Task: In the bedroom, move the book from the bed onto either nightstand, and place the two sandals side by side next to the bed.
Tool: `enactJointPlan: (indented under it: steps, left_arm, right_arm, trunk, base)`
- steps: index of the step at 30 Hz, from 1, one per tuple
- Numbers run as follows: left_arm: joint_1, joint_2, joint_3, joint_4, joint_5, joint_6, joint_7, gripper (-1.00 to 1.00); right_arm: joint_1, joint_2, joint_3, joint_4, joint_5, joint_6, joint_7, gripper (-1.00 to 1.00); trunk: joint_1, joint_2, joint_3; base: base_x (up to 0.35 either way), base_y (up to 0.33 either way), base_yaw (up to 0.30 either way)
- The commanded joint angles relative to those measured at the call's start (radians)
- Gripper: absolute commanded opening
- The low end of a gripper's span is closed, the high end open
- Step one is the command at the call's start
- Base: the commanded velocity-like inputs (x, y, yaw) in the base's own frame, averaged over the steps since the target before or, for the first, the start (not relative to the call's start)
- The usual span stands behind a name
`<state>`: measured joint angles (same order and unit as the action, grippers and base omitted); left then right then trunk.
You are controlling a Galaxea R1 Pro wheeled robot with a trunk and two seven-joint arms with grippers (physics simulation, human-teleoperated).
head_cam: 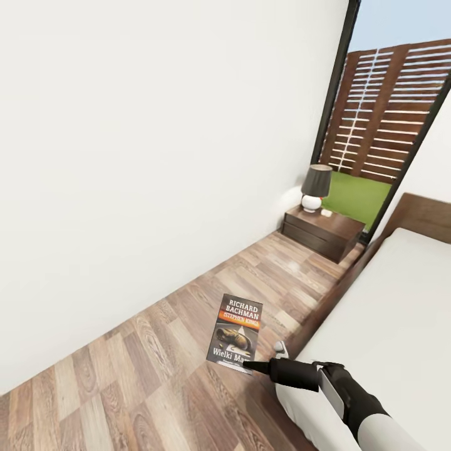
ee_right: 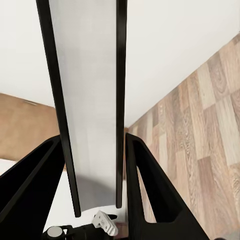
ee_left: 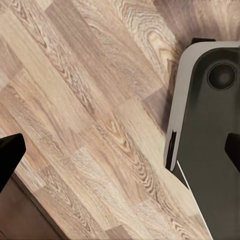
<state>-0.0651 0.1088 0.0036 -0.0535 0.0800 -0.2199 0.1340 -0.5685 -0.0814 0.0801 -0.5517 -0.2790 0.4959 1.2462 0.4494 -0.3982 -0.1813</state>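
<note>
Wood-plank floor lies beneath the book [head_cam: 236,334], held upright by its bottom edge in the right gripper [ee_right: 95,195], nightstand [head_cam: 322,231] at one o'clock; light, thick, stiff, so pinch deeper.

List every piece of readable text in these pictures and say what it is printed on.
All on the cover of the book, held in the right gripper:
"RICHARD BACHMAN", white, at the top.
"STEPHEN KING", on the orange band; small, slightly blurred.
"Wielki Ma...", white title; its end is hidden by the gripper.
Nothing else carries text.
</note>
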Motion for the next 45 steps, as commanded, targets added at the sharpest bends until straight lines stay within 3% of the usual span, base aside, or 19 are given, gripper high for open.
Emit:
enactJointPlan:
  steps: [1, 27, 45]
  left_arm:
    - [-0.001, 0.000, -0.001, 0.001, 0.008, -0.004, -0.001, 1.00]
    - [-0.001, 0.000, -0.001, 0.000, 0.009, -0.004, -0.001, 1.00]
    - [-0.001, 0.000, -0.001, 0.001, 0.009, -0.004, -0.001, 1.00]
  right_arm:
    - [-0.001, -0.001, 0.006, -0.001, -0.009, 0.009, -0.002, -1.00]
    - [-0.001, -0.001, 0.006, -0.001, -0.011, 0.009, -0.002, -1.00]
    - [-0.001, -0.001, 0.006, -0.001, -0.010, 0.009, -0.002, -1.00]
  trunk:
    - [0.001, -0.002, 0.000]
    - [0.001, -0.002, 0.011]
    - [0.001, -0.002, 0.035]
  base:
    - [0.000, 0.000, 0.159]
    - [0.000, 0.000, 0.058]
    - [0.000, 0.000, 0.080]
